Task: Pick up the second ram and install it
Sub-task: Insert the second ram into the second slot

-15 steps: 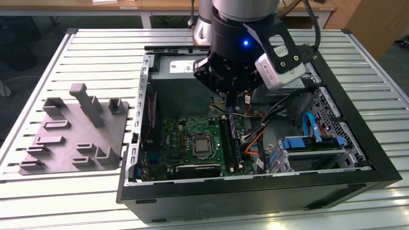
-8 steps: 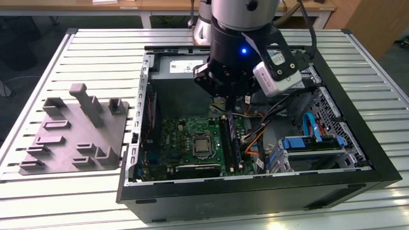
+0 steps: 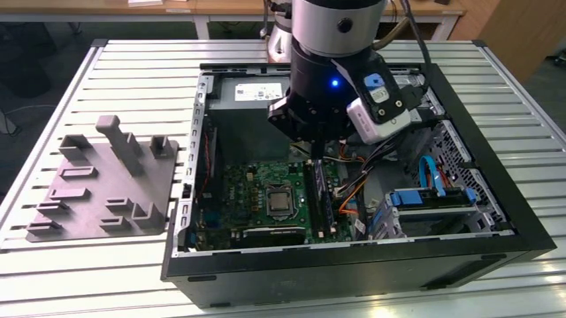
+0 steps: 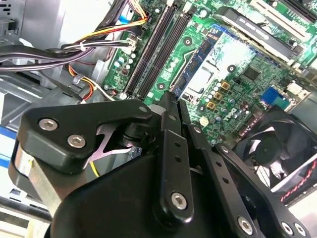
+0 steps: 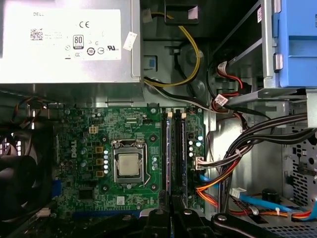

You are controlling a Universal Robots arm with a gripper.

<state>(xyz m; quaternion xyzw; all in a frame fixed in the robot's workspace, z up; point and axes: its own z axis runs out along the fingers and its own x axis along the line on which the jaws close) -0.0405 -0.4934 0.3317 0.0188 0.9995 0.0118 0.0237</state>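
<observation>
Inside the open computer case (image 3: 495,199), my gripper (image 3: 311,149) hangs over the green motherboard (image 3: 252,199). Its fingers are shut on the second ram (image 4: 198,62), a narrow blue-green strip that runs out from the fingertips (image 4: 171,99) on its edge. In the exterior view the ram (image 3: 321,195) stands as a dark strip right at the black memory slots, beside the processor socket (image 3: 280,202). Both slots (image 5: 166,148) lie just beyond the gripper (image 5: 171,218) in the first wrist view. I cannot tell whether the strip is down in a slot or just above it.
The grey power-supply box (image 5: 64,44) lies at the case's far end. Bundled cables (image 5: 233,158) and blue drive bays (image 3: 425,199) crowd the side toward the exterior view's right. A black fan (image 4: 272,148) sits near the socket. The grey fixture plate (image 3: 97,192) lies outside the case.
</observation>
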